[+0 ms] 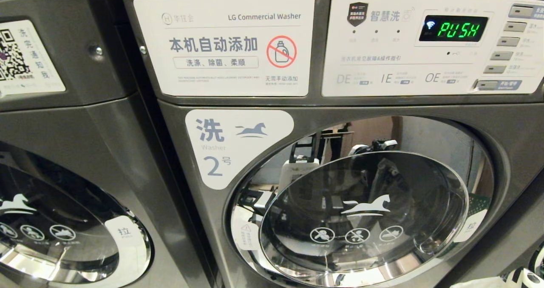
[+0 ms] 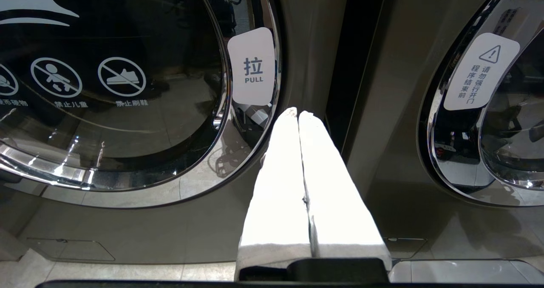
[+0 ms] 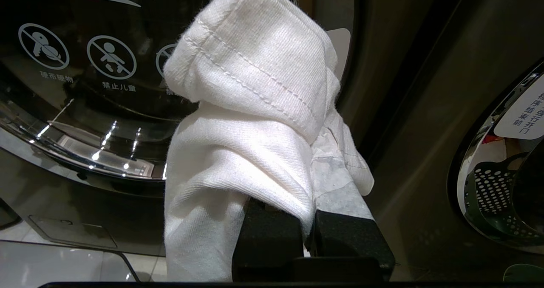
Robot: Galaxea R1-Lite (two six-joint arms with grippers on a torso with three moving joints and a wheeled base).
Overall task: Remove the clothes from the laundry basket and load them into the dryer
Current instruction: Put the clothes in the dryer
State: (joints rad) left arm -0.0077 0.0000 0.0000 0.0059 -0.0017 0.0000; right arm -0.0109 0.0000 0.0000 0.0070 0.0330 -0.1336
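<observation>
White garment (image 3: 250, 109), a knit piece with a stitched hem, was clamped in the jaws of the right gripper (image 3: 309, 232), bunched and draped over the fingers so that its bulk hung in front of and above them rather than trailing free. It sat low before the chrome-ringed door (image 1: 361, 211) of the machine marked Washer 2, near the door's right edge, where a white pull label (image 1: 471, 226) showed on the rim. That door looked shut: the glass and its warning icons faced outward and no drum opening was visible. So the relation that mattered was garment to door rather than garment to jaws: the cloth was already held, but the way in lay behind closed glass just to its left. The left gripper (image 2: 298, 114) had its jaws pressed together and empty, pointing at the dark gap between the neighbouring left machine and this one, just beside the pull label (image 2: 251, 67) of that other door. By my judgement the empty left arm was the freer one to open the door, though it was aimed at the wrong machine. The laundry basket could not be made out directly.
</observation>
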